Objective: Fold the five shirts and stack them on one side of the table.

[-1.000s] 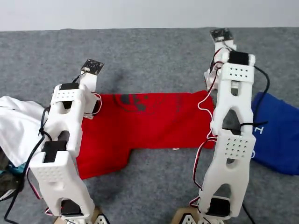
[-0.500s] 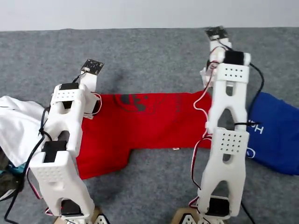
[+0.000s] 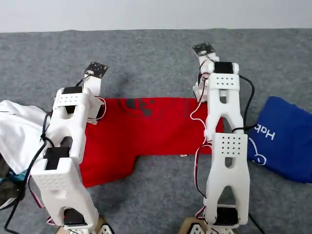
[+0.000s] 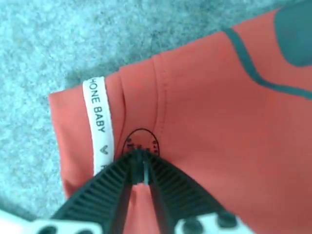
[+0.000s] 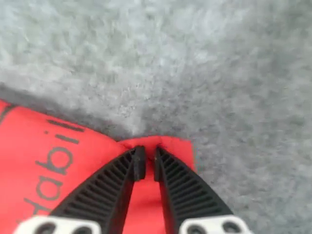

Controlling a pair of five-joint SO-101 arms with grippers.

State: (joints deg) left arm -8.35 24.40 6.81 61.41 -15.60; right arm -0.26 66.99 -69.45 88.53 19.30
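left hand (image 4: 142, 161) tight on red shirt (image 3: 151, 129), right hand shut over it

Over the last second the right arm (image 3: 222, 112) has swung sideways across the table toward the other arm. The right gripper (image 5: 146, 157) has gone with it, moving over the red shirt (image 3: 156, 126), which has stayed in place, so the shirt's far edge ahead of the fingers is now shorter. Behind the fingers, on the side they left, more of the blue shirt (image 3: 282, 141) has come out from under the arm, and its white print (image 3: 261, 139) now shows
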